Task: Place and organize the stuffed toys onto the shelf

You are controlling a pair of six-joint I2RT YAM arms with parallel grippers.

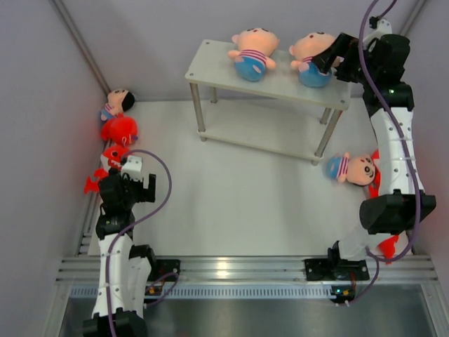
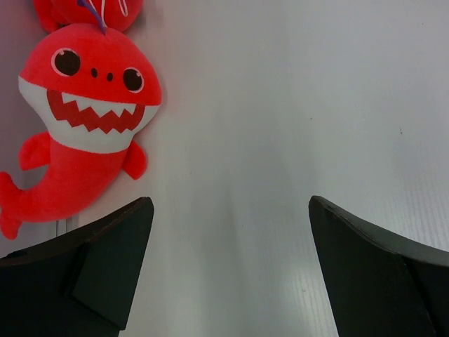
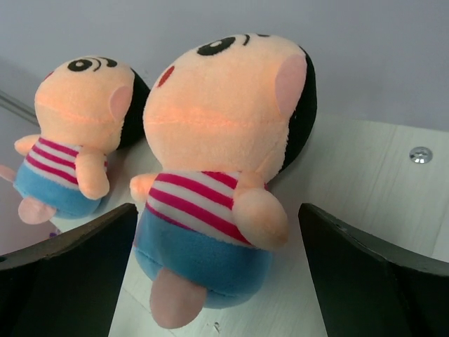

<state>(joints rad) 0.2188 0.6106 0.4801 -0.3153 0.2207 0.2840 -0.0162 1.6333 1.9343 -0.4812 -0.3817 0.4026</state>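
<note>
Right pincer (image 3: 217, 207) spread, straddling the doll (image 3: 224, 119) seated on the shelf (image 3: 365, 182) top board, second doll (image 3: 77, 119) close beside. Risk: a jaw snagging plush on pull-back could tip this big-headed toy into its neighbour or off the edge. Left pincer (image 2: 230, 203) spread, empty, over the surface (image 2: 295, 105); red shark (image 2: 88, 119) lies off-centre to its side, so a straight descent would likely miss.
</note>
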